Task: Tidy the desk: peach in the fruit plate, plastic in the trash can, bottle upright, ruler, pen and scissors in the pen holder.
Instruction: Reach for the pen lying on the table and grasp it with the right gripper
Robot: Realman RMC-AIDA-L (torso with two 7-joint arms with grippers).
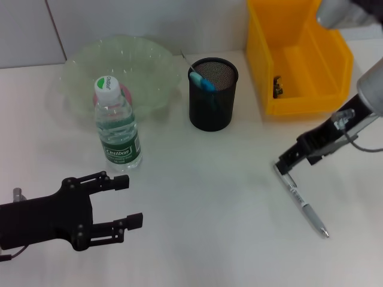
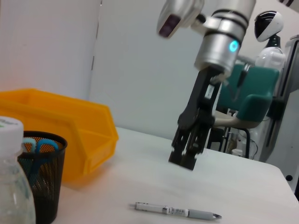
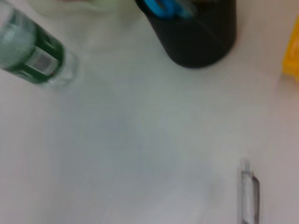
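Note:
A silver pen [image 1: 305, 203] lies flat on the white desk at the right; it also shows in the left wrist view [image 2: 175, 211] and the right wrist view [image 3: 249, 196]. My right gripper [image 1: 282, 165] hangs just over the pen's upper end. The water bottle [image 1: 117, 127] stands upright in front of the green fruit plate [image 1: 152, 66]. A pink shape [image 1: 126, 91], mostly hidden behind the bottle cap, sits in the plate. Blue-handled scissors [image 1: 202, 81] stand in the black mesh pen holder [image 1: 213, 104]. My left gripper [image 1: 130, 201] rests open near the front left, holding nothing.
The yellow bin [image 1: 299, 89] stands at the back right, with a small dark item [image 1: 277, 86] inside. A thin strip [image 1: 186, 60] sticks out of the pen holder. Bare desk lies between the bottle and the pen.

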